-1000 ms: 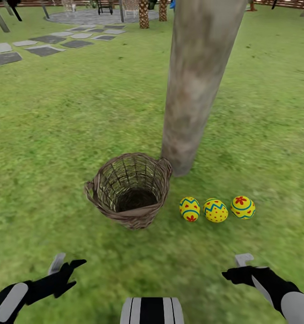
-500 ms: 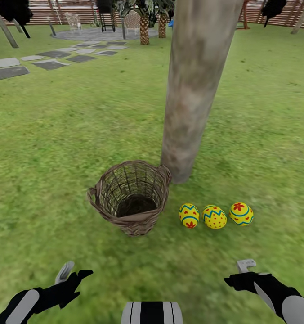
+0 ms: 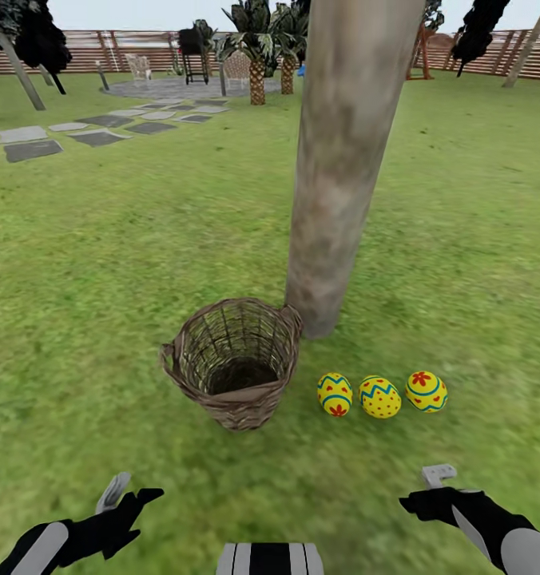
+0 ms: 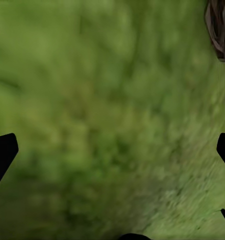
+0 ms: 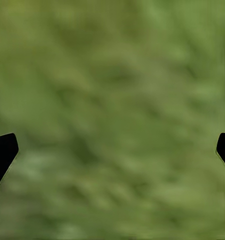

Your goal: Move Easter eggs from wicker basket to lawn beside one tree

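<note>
lawn (image 3: pixel 102 263): mottled green grass, flat | tree (image 3: pixel 342 160): trunk rises from lawn | basket (image 3: pixel 234 363): upright on grass, touching trunk base, holds no eggs | eggs (image 3: pixel 380 396): three in a row on grass, just beside basket, near trunk | stone slabs (image 3: pixel 32 149): set in grass, well apart

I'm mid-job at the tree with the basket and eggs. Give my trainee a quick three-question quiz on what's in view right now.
1. How many Easter eggs lie on the lawn?
2. True or false: an egg remains inside the wicker basket.
3. The eggs lie in a row: A) behind the tree; B) to the right of the basket, near the trunk's foot; C) on the stepping stones.

Key: 1) three. 2) false; the basket's inside looks empty. 3) B. Both the left gripper and right gripper hold nothing, jaws spread.
</note>
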Motion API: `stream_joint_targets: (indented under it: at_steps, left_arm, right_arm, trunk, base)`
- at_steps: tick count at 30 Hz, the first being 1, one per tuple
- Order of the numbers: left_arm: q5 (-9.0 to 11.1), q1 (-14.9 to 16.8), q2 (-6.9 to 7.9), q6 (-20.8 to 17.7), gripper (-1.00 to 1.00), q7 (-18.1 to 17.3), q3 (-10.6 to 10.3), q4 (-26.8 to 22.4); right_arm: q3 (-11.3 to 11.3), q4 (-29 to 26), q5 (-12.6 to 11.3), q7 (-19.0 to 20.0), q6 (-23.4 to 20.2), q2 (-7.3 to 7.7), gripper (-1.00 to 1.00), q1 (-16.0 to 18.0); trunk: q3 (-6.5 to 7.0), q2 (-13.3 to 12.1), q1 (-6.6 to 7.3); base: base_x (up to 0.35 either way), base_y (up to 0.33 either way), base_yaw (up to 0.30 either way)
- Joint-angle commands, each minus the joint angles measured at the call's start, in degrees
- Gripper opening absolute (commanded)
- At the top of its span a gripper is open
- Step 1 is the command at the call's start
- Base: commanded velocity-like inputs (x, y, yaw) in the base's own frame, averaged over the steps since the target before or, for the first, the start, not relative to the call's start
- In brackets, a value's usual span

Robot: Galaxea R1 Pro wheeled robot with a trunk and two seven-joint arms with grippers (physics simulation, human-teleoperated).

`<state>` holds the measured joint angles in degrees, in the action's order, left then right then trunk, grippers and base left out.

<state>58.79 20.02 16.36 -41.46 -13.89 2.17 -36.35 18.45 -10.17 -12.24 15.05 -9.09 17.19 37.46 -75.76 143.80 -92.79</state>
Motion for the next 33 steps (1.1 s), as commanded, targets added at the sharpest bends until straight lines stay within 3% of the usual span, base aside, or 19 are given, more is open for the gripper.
stream_joint_targets:
  at_steps: [1, 7, 10, 30, 33]
  left_arm:
    - [-0.1, 0.0, -0.05, -0.4, 1.00, -0.2, 0.2, 0.1]
    - [-0.1, 0.0, -0.09, 0.0, 1.00, -0.2, -2.7, 2.0]
    - [-0.1, 0.0, -0.05, 2.5, 1.00, -0.1, -3.2, 2.4]
    - [-0.1, 0.0, -0.09, 3.9, 1.00, 0.1, -3.4, 5.3]
    - [-0.1, 0.0, -0.09, 3.9, 1.00, 0.1, -3.4, 5.4]
  right_arm:
    - [0.4, -0.1, -0.6, 0.1, -0.2, 0.04, 1.00, 0.0]
    - [0.3, 0.0, -0.8, 0.0, -0.1, 0.04, 1.00, 0.0]
    - [0.4, 0.9, -0.8, -0.1, -0.1, -0.30, 1.00, 0.0]
    - [0.4, 2.0, -0.5, -0.1, 0.1, -1.01, 1.00, -1.7]
    - [0.4, 2.0, -0.6, -0.1, 0.0, -2.00, 1.00, -1.7]
  trunk:
    - [0.19, 0.0, 0.03]
    - [1.52, -0.1, 0.19]
    - [2.18, -0.1, 0.27]
    - [6.61, -0.4, 0.78]
    - [7.28, -0.4, 0.86]
  base:
    - [0.000, 0.000, 0.000]
    - [0.000, 0.000, 0.000]
    - [0.000, 0.000, 0.000]
    - [0.000, 0.000, 0.000]
    - [0.000, 0.000, 0.000]
